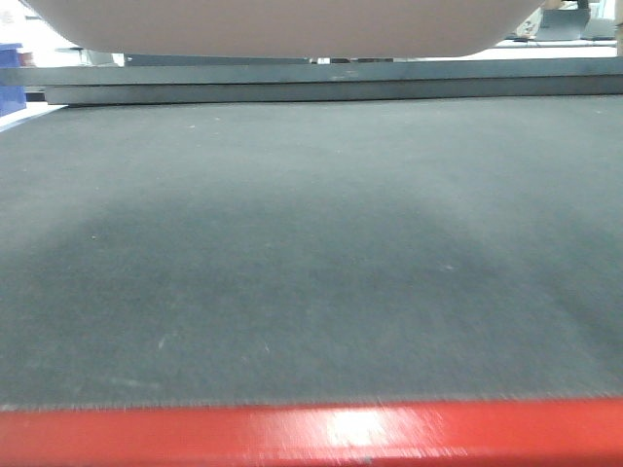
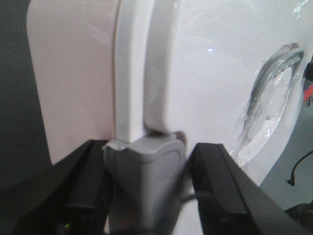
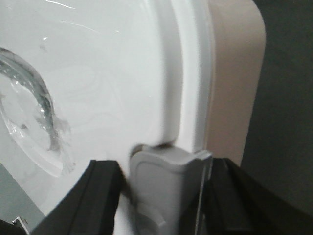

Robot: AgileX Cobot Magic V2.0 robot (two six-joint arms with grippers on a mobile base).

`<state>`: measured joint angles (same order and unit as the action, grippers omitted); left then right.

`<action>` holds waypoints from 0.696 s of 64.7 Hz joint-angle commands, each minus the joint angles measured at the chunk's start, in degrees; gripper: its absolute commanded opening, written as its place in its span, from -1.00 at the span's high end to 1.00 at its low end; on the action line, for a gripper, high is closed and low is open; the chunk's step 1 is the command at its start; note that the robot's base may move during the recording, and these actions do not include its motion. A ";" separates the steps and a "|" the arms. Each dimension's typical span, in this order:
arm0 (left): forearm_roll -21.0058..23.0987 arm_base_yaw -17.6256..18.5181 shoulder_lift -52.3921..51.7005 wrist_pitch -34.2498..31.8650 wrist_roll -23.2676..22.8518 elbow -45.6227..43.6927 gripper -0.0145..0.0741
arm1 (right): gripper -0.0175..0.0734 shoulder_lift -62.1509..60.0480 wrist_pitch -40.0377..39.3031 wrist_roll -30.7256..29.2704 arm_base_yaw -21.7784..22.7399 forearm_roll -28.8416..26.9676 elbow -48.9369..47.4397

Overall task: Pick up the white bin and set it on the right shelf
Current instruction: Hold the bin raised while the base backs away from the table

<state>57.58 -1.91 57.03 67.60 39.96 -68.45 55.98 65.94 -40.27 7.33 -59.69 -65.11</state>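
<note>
White bin (image 1: 282, 24) held clear above desk (image 1: 311, 243); L jaws clamped on latch (image 2: 144, 176), R jaws on opp. latch (image 3: 166, 186).

White bin (image 2: 73, 83) in the grasp of the left gripper (image 2: 146, 166): two black fingers (image 2: 80, 181) sit close on either side of a grey latch (image 2: 144, 181) at the bin's edge. Above the latch runs the rim of the glossy white lid (image 2: 205, 73), with its clear centre panel (image 2: 274, 98) at right. A dark surface (image 2: 14, 98) shows beyond the bin's faintly pink side wall at left. A thin black cable (image 2: 299, 165) trails at lower right.
</note>
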 commanded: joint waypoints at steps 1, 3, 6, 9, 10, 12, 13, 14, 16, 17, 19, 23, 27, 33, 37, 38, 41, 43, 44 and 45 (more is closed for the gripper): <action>10.56 1.48 -0.97 7.12 0.99 -1.55 0.25 | -0.16 -1.20 9.17 -0.76 -1.19 -14.55 -1.73; 10.56 1.48 -0.97 7.12 0.99 -1.55 0.25 | -0.16 -1.20 9.12 -0.76 -1.19 -14.55 -1.73; 10.56 1.48 -0.97 7.12 0.99 -1.55 0.25 | -0.16 -1.20 9.12 -0.76 -1.19 -14.55 -1.73; 10.56 1.48 -0.97 7.12 0.99 -1.55 0.25 | -0.16 -1.20 9.06 -0.76 -1.19 -14.55 -1.73; 10.56 1.48 -0.97 7.12 0.99 -1.55 0.25 | -0.16 -1.20 9.06 -0.76 -1.19 -14.55 -1.73; 10.56 1.48 -0.97 7.12 0.99 -1.55 0.25 | -0.16 -1.20 9.02 -0.76 -1.19 -14.55 -1.73; 10.56 1.48 -0.97 7.12 0.99 -1.55 0.25 | -0.16 -1.20 9.02 -0.76 -1.19 -14.55 -1.73; 10.56 1.48 -0.97 7.12 0.99 -1.55 0.25 | -0.16 -1.20 9.02 -0.76 -1.19 -14.55 -1.73; 10.56 1.48 -0.97 7.12 0.99 -1.55 0.25 | -0.16 -1.20 9.02 -0.76 -1.19 -14.55 -1.73; 10.56 1.48 -0.97 7.12 0.99 -1.55 0.25 | -0.16 -1.20 9.02 -0.76 -1.19 -14.55 -1.73; 10.56 1.48 -0.97 7.12 0.99 -1.55 0.25 | -0.16 -1.20 9.02 -0.76 -1.19 -14.55 -1.73; 10.56 1.48 -0.97 7.12 0.99 -1.55 0.25 | -0.16 -1.20 9.02 -0.76 -1.19 -14.55 -1.73; 10.56 1.48 -0.97 7.12 0.99 -1.55 0.25 | -0.16 -1.20 9.02 -0.76 -1.19 -14.55 -1.73; 10.56 1.48 -0.97 7.12 0.99 -1.55 0.25 | -0.16 -1.20 9.02 -0.76 -1.19 -14.55 -1.73; 10.56 1.48 -1.02 7.12 0.99 -1.55 0.25 | -0.16 -1.20 9.02 -0.76 -1.19 -14.55 -1.73; 10.56 1.48 -1.13 7.12 0.99 -1.55 0.25 | -0.16 -1.20 9.02 -0.76 -1.19 -14.55 -1.73; 10.56 1.48 -1.57 7.12 0.99 -1.55 0.25 | -0.16 -1.20 9.02 -0.76 -1.19 -14.55 -1.73; 10.56 1.48 -1.69 7.12 0.99 -1.55 0.25 | -0.16 -1.20 9.00 -0.76 -1.19 -14.55 -1.73; 10.56 1.48 -1.69 7.12 0.99 -1.55 0.25 | -0.16 -1.20 9.00 -0.76 -1.19 -14.55 -1.73; 10.56 1.48 -1.69 7.12 0.99 -1.55 0.25 | -0.16 -1.20 9.00 -0.76 -1.19 -14.55 -1.73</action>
<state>57.49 -1.91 56.60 67.60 39.96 -68.45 55.98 65.94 -40.27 7.33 -59.73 -65.11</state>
